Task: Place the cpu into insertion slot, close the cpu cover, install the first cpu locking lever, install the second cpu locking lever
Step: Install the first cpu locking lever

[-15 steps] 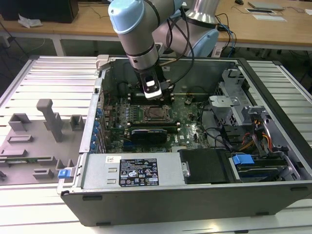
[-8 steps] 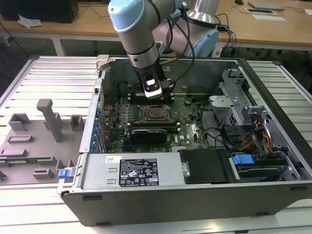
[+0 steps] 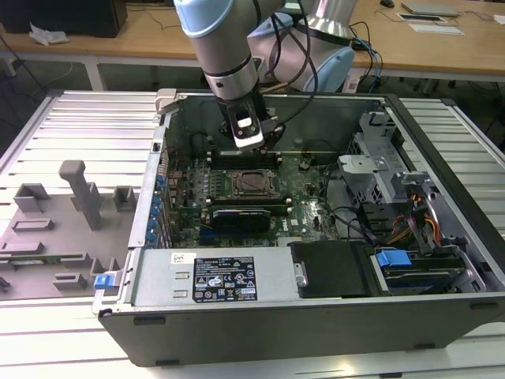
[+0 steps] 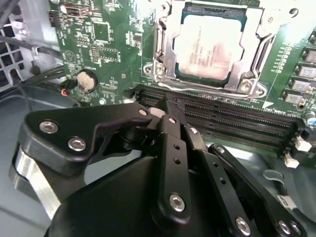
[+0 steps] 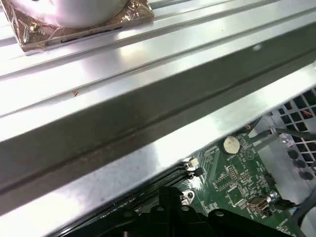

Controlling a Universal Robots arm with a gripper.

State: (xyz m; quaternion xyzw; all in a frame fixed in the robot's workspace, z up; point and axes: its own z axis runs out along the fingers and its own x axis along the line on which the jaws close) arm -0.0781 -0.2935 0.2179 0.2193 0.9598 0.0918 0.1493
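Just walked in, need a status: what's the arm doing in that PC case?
The gripper hangs inside the open case over the green motherboard, beside the memory slots, holding nothing. The cpu already sits in the insertion slot, and the cpu cover lies closed around it.

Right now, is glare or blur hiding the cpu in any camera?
Second wrist view: cpu sharp, mild sheen on the cpu cover; gripper soft in the foreground. First wrist view: strong glare along the case wall. Exterior view: even light.
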